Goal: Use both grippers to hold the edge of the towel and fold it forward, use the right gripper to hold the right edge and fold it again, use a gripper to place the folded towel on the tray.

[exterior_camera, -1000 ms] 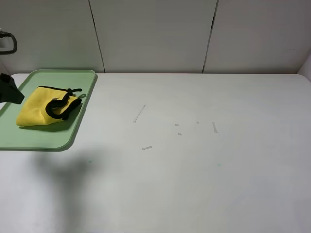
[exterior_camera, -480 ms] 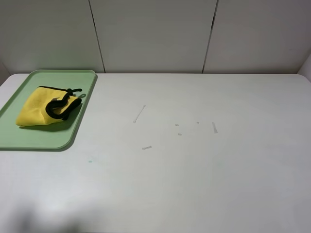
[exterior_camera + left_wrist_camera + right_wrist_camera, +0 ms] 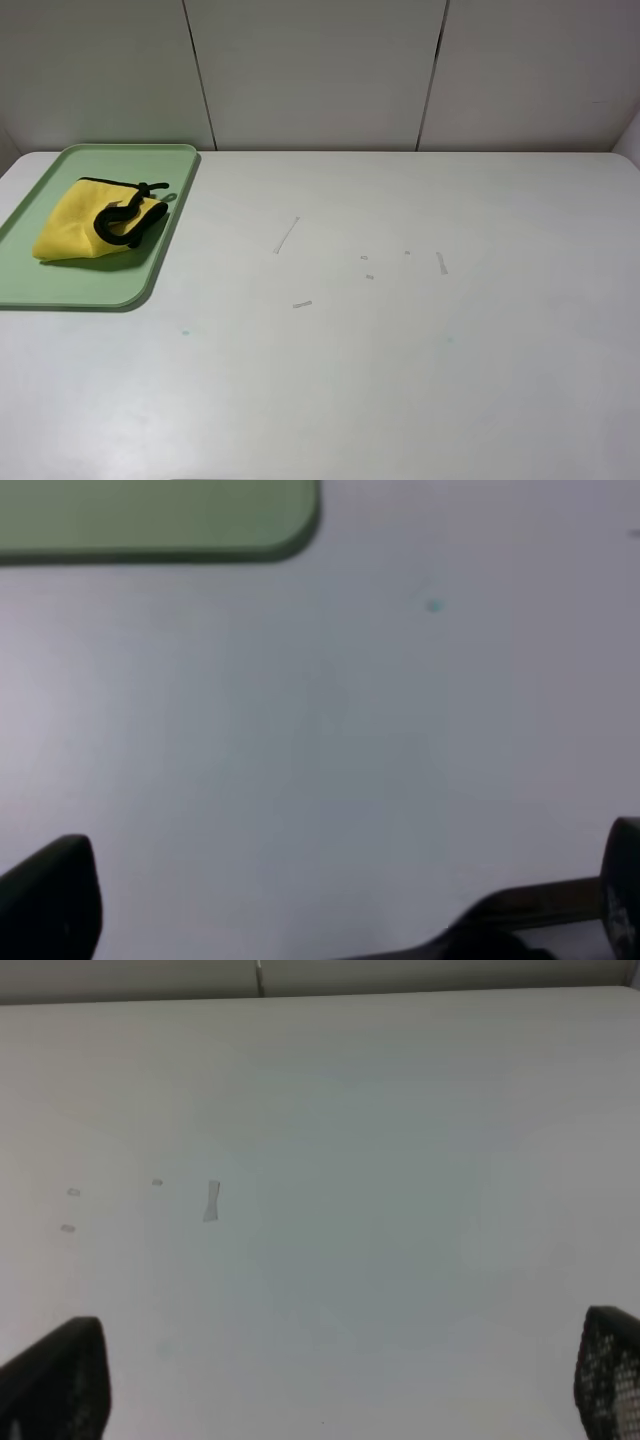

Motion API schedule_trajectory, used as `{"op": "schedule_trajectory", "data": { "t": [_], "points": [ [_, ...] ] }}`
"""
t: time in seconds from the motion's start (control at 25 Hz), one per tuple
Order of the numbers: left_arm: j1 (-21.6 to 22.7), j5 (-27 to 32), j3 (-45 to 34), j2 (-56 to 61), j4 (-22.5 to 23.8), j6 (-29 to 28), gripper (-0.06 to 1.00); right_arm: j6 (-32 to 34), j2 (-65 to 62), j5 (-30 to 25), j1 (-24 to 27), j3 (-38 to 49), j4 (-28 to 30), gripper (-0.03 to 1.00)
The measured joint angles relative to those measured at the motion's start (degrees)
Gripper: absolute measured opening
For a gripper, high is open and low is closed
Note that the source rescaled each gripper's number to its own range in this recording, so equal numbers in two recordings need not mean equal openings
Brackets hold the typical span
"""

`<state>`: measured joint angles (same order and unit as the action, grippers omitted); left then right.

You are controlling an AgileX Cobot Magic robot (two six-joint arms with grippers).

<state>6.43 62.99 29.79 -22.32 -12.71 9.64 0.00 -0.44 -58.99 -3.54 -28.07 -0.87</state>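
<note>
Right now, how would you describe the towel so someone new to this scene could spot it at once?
Look at the white table and find the pale green tray at its far left. On the tray lies the towel, a folded yellow fuzzy bundle with a black loop curled on top. It is the only bright yellow thing in view; the rest of the table shows only small scraps of tape.

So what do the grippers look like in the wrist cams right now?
Only fingertips show. The left gripper has dark, blurred black fingers. The right gripper has black fingers with a fine mesh-like texture. No markings visible.
</note>
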Motion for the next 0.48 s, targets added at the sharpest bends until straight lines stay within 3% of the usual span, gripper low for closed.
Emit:
{"op": "schedule_trajectory", "data": {
  "t": [0.16,0.32,0.48],
  "points": [
    [0.00,0.64,0.00,2.53,-0.93,-0.12,1.00,0.00,0.00,0.00,0.00,0.00,0.00,1.00],
    [0.00,-1.00,-1.12,4.42,-1.16,4.86,1.00,0.00,0.00,0.00,0.00,0.00,0.00,1.00],
    [0.00,-1.35,-1.34,9.35,-1.42,6.30,1.00,0.00,0.00,0.00,0.00,0.00,0.00,1.00]
  ]
}}
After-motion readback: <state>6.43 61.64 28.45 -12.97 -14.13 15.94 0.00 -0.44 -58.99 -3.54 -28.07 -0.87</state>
